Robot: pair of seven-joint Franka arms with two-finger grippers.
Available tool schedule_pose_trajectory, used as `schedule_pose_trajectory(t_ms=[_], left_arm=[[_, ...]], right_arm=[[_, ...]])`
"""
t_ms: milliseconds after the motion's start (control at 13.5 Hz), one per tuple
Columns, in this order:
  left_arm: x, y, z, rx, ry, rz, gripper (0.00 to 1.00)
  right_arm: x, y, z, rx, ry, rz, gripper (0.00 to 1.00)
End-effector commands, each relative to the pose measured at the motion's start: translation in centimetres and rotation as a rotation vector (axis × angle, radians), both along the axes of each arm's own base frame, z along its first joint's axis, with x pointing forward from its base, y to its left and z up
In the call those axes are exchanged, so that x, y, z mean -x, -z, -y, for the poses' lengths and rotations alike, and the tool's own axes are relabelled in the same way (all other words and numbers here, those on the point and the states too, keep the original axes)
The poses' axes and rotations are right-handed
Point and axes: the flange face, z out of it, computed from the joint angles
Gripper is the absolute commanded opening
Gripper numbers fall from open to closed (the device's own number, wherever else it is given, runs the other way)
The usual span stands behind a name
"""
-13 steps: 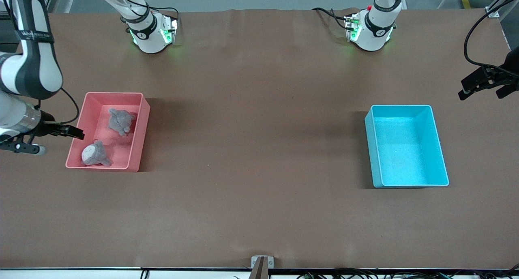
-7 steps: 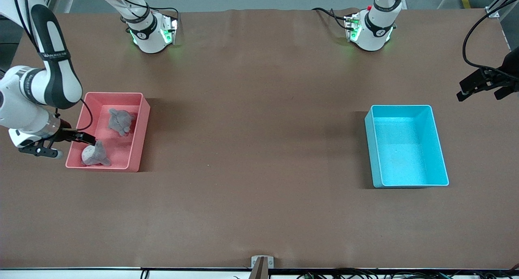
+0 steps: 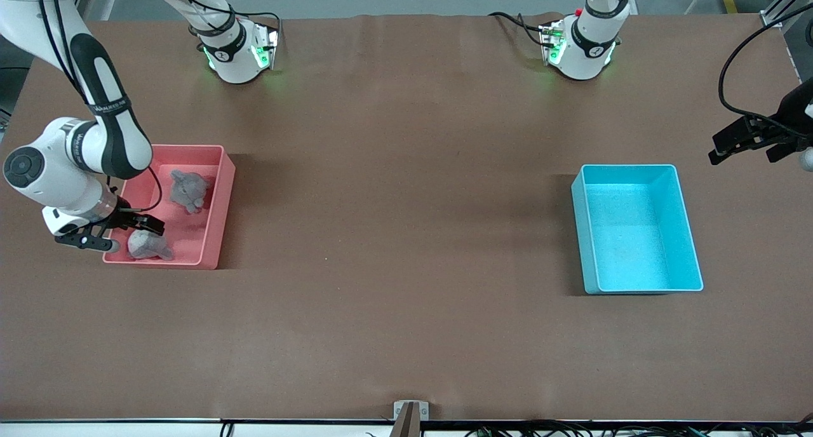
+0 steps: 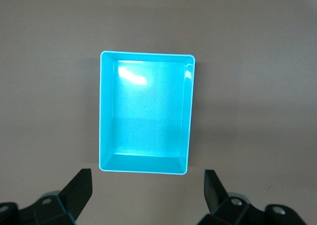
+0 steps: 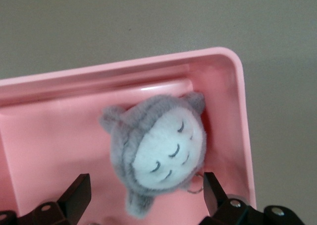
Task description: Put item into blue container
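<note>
The blue container (image 3: 635, 234) stands empty toward the left arm's end of the table. My left gripper (image 3: 740, 151) hangs open in the air beside it, over bare table; in the left wrist view the blue container (image 4: 146, 121) lies ahead of the open left gripper (image 4: 147, 190). A grey plush toy with a white face (image 3: 149, 246) lies in the pink bin (image 3: 218, 224), in the corner nearest the front camera. My right gripper (image 3: 149, 227) hovers open just above it. The right wrist view shows that plush toy (image 5: 158, 150) between the spread fingers (image 5: 79, 193), untouched.
A second grey plush toy (image 3: 188, 190) lies in the pink bin, farther from the front camera. The pink bin's wall (image 5: 237, 111) runs close beside the near plush. Brown table stretches between the two bins.
My right arm has swung from outside the pink bin to over the near plush toy and come lower. My left gripper has drifted slightly toward the blue container.
</note>
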Motion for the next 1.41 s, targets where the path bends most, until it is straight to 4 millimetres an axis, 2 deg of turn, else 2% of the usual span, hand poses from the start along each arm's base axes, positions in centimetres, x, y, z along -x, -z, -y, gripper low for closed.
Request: schedule_pose_trajectory(t_ms=[0,297,742,1335], left_arm=[[-0.1,-0.2,0.2,0.019,0.004,0.003,1.0],[-0.4,0.2,0.3,0.018,0.006,-0.003,1.0],[-0.5,0.4,0.3,0.018,0.006,-0.006,1.0],[-0.5,0.6,0.2,0.018,0.004,-0.009,1.0]], right_arm=[[0.1,0.8,0.7,0.012,0.014,0.018,1.0],[-0.1,1.2,0.9,0.014,0.016,0.021,0.99],[-0.5,2.8,1.4,0.019,0.022,0.04,0.97],[-0.8,2.7,1.1,0.018,0.022,0.039,0.87]])
